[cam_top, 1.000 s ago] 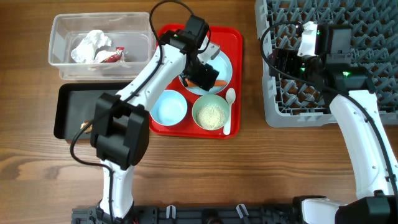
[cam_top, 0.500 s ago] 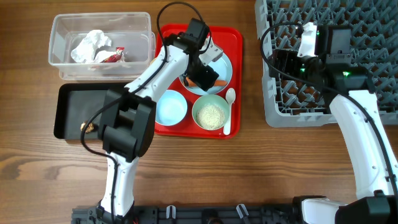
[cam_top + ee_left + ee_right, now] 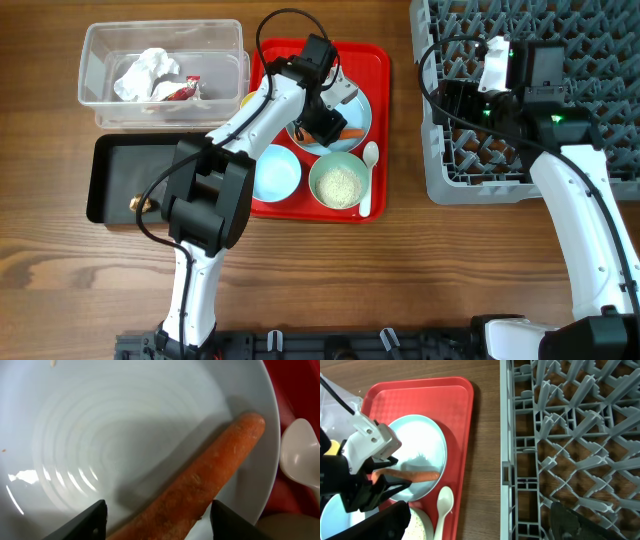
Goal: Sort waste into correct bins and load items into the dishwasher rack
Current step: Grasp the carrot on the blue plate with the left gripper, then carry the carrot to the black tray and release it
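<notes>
The orange carrot [image 3: 200,485] lies on the large pale blue plate [image 3: 100,435] on the red tray. My left gripper [image 3: 160,527] is open, low over the plate, with one jaw on each side of the carrot and a gap only to the left one. In the overhead view the left gripper [image 3: 322,126] covers the middle of the carrot [image 3: 353,133]. My right gripper [image 3: 485,527] is open and empty over the left edge of the grey dishwasher rack [image 3: 560,435]. The clear tub [image 3: 100,50] holds the white napkin [image 3: 147,72] and the red wrapper [image 3: 180,90].
The red tray [image 3: 375,58] also carries a pale blue bowl [image 3: 272,172], a pale green bowl [image 3: 337,184] with rice and the white spoon [image 3: 367,178]. The black tray [image 3: 110,170] holds a brown scrap [image 3: 137,203]. The yellow cup is mostly hidden by my left arm.
My left gripper has lowered toward the plate, staying around the carrot. The right arm has not moved.
</notes>
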Controlling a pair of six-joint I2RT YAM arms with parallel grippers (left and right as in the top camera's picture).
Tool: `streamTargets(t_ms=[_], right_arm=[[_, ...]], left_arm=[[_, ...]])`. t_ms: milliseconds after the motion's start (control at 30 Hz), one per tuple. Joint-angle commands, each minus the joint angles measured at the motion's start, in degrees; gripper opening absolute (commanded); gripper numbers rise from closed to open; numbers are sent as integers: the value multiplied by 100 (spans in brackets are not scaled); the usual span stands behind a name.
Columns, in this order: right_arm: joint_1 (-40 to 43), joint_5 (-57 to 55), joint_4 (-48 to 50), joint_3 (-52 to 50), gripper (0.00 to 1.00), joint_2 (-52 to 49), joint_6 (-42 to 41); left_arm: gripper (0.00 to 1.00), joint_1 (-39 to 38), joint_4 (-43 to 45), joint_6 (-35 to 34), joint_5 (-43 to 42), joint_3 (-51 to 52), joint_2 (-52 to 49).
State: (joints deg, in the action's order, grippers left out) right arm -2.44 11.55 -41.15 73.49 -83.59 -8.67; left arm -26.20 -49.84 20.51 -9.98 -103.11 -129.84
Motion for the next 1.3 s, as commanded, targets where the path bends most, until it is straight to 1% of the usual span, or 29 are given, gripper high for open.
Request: streamTargets(t_ms=[0, 33, 67, 100, 133, 167, 200, 267, 333, 400, 433, 533, 633, 767, 833, 933, 1033, 1100, 1200, 1267], right_arm=[[4, 7, 4, -26, 92, -33, 118], [4, 7, 4, -26, 92, -33, 118], [4, 7, 7, -26, 92, -33, 120], [4, 7, 4, -26, 92, -31, 118], [4, 7, 4, -26, 92, -33, 118], [4, 7, 0, -26, 92, -33, 116], [4, 7, -2, -26, 92, -33, 118], [4, 7, -2, -26, 92, -33, 120], [4, 4, 0, -26, 92, -33, 118], [4, 7, -2, -26, 92, -33, 116], [4, 9, -2, -26, 92, -33, 116], [4, 7, 0, -26, 92, -33, 116], [4, 7, 0, -26, 92, -33, 116], [4, 7, -2, -26, 93, -33, 114], [4, 9, 2, -26, 93, -33, 116], [4, 7, 13, -26, 93, -33, 116], [4, 9, 13, -26, 93, -33, 101], [4, 13, 20, -26, 93, -33, 94], [2, 144, 20, -26, 94, -33, -55], [4, 271, 24, -26, 94, -33, -50]], left_arm=[[62, 26, 48, 7, -46, -13, -326], [59, 26, 85, -42, -44, -13, -367], [58, 26, 118, -149, -42, -13, -374], [57, 26, 195, -306, -15, -13, -380], [54, 26, 269, -472, 81, -13, -380], [48, 26, 411, -776, 317, -13, -380], [38, 26, 503, -931, 431, -13, -380], [23, 26, 640, -1110, 448, -13, -378], [13, 24, 713, -1309, 450, -15, -378], [6, 20, 723, -1403, 450, -15, -378], [5, 20, 723, -1499, 452, -15, -376], [4, 33, 678, -1720, 450, -90, -249], [4, 33, 494, -1725, 452, -326, 48], [4, 44, 315, -2013, 511, -680, 695], [5, 57, 225, -2107, 514, -772, 1115], [6, 101, -133, -2199, 737, -776, 1910], [6, 205, -916, -2306, 1397, -774, 2590], [6, 317, -1663, -2465, 1812, -774, 2911], [9, 608, -2778, -2787, 2608, -774, 3084], [9, 953, -3515, -3016, 2785, -765, 3056]])
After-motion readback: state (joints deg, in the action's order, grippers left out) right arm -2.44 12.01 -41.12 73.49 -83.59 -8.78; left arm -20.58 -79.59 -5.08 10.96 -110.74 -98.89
